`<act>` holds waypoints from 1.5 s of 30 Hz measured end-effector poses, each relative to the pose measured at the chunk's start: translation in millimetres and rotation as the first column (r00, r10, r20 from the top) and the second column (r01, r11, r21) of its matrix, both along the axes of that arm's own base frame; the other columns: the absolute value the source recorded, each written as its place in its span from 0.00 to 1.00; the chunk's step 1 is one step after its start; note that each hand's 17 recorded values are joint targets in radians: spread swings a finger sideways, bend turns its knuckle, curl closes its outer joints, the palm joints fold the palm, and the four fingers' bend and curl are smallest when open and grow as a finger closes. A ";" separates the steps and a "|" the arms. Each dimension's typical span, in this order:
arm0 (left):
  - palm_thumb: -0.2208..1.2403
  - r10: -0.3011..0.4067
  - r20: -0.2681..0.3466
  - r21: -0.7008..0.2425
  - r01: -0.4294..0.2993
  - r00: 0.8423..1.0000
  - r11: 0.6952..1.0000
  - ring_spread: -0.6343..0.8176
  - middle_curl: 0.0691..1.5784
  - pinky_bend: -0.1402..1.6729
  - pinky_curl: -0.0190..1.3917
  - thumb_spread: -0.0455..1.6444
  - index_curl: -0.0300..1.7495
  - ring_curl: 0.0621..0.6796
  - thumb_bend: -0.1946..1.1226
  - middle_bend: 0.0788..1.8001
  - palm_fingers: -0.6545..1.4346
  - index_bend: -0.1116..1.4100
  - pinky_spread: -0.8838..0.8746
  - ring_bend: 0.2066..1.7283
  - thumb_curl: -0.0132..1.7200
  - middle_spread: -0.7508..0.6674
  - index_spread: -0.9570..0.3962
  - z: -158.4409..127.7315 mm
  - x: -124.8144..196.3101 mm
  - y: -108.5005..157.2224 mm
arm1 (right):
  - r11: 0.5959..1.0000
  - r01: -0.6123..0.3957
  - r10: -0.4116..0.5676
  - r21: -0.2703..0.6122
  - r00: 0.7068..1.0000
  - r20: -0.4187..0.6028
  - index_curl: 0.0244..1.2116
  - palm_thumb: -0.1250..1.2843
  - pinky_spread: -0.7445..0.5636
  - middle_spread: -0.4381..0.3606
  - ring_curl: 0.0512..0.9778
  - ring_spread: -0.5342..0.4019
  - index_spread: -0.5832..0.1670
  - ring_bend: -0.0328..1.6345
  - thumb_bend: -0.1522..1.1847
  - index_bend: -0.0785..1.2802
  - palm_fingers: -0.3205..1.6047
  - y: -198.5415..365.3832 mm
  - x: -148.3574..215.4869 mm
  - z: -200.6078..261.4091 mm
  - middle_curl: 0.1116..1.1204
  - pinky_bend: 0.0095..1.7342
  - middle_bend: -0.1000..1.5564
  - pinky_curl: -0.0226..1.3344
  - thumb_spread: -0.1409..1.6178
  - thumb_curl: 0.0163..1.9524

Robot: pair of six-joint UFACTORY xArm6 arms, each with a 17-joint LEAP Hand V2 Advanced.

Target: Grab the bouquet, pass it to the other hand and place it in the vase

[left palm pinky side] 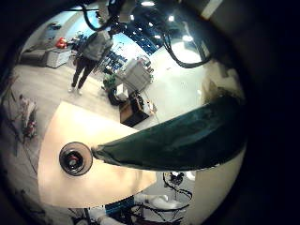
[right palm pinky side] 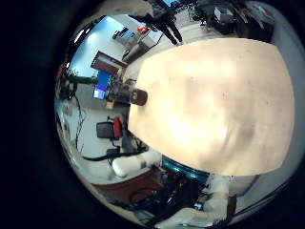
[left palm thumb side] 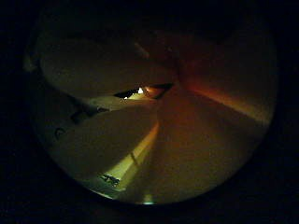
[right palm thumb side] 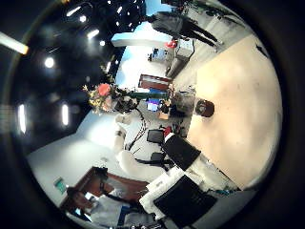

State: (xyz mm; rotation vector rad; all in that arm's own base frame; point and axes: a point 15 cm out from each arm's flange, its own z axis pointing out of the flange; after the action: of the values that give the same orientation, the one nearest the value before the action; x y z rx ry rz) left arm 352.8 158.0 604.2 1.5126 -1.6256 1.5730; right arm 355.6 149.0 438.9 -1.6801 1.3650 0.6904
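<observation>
The bouquet's dark wrap runs as a long cone close across the left little finger side palm view, its tip over the table beside the vase. The wrap fills the left thumb side palm view, right against the palm. My left hand is shut on the bouquet and holds it in the air. In the right thumb side palm view the bouquet's flowers show raised, away from the table, and the round dark vase stands near the table's edge. My right hand is over the table, open, with the vase away from it.
The pale wooden table also shows in the left little finger side palm view and the right thumb side palm view. Chairs and room furniture stand beyond its edge.
</observation>
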 end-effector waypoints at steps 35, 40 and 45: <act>0.73 -0.049 -0.207 -0.074 0.034 0.977 0.997 0.15 0.64 0.78 0.42 0.65 0.76 0.77 0.11 0.56 0.74 0.40 0.22 0.79 0.45 0.15 0.15 -105.5 68.4 10.6 | 0.999 -0.018 0.021 0.026 0.994 -0.109 0.23 0.53 0.85 0.59 0.18 0.72 0.28 0.33 0.10 0.18 0.29 1.5 -4.9 -52.1 0.23 0.27 0.19 0.22 0.67 0.22; 0.50 -0.082 -0.260 -0.139 0.046 0.962 0.989 0.46 0.54 0.46 0.32 0.62 0.68 0.59 0.07 0.28 0.10 0.29 0.54 0.51 0.37 0.41 0.30 -117.8 73.1 7.7 | 0.999 -0.024 0.027 0.029 0.993 -0.114 0.24 0.54 0.85 0.58 0.18 0.72 0.29 0.33 0.10 0.19 0.30 1.2 -2.1 -56.8 0.23 0.26 0.19 0.22 0.67 0.22; 0.27 -0.092 -0.342 -0.042 0.082 0.935 0.996 0.75 0.38 0.39 0.22 0.57 0.54 0.30 0.07 0.06 0.08 0.07 0.80 0.35 0.28 0.74 0.51 -151.9 59.9 13.0 | 0.999 -0.029 0.031 0.027 0.994 -0.102 0.24 0.54 0.85 0.57 0.17 0.71 0.30 0.33 0.10 0.20 0.32 0.5 -0.4 -54.8 0.23 0.25 0.19 0.21 0.68 0.22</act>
State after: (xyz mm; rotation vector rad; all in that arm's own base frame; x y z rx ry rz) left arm 412.7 170.9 452.3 1.5740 -1.4445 1.1975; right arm 355.2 149.5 384.2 -1.6679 1.3986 0.8180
